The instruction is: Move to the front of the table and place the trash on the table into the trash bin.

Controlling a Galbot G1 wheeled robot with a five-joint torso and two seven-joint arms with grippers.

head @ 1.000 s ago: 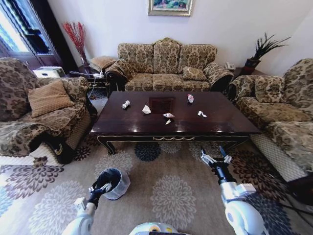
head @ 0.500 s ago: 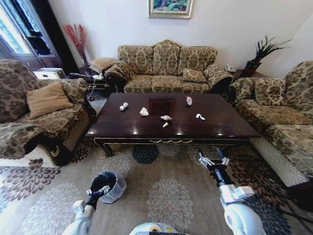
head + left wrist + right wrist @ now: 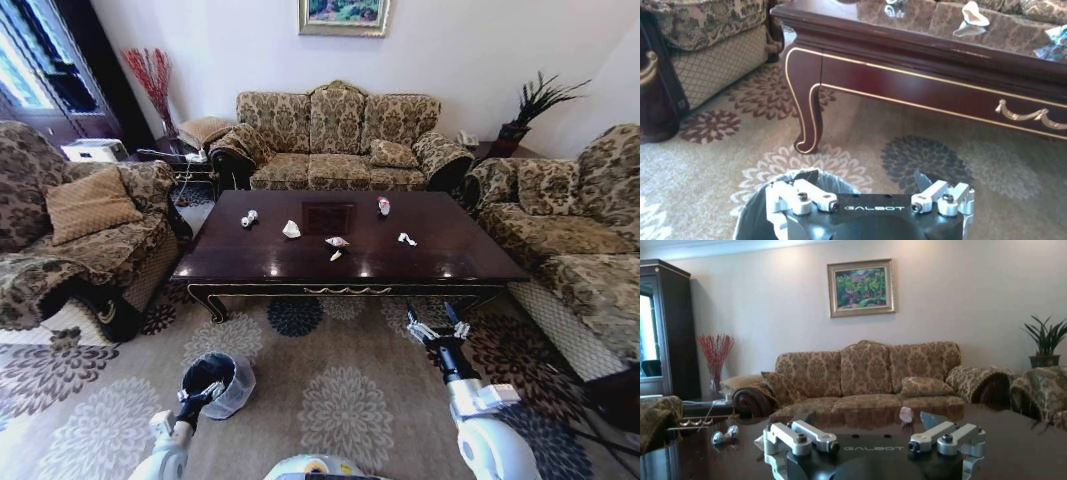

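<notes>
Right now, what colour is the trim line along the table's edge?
Gold, on the dark brown table; the left wrist view shows it best.

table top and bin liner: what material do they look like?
Table: looks like dark brown wood with a glossy lacquer; the sofa reflects in its top in the right wrist view, and gold trim lines its edge. Could be veneer.
Bin: black body; the liner looks like thin translucent white plastic film, crinkled and folded over the rim. The body's material is unclear.

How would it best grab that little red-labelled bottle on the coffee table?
Probably around the middle of the bottle, from the near, open side with the right gripper. It seems to stand upright and apart from the other scraps on the table, so fingers could close around its sides.
</notes>
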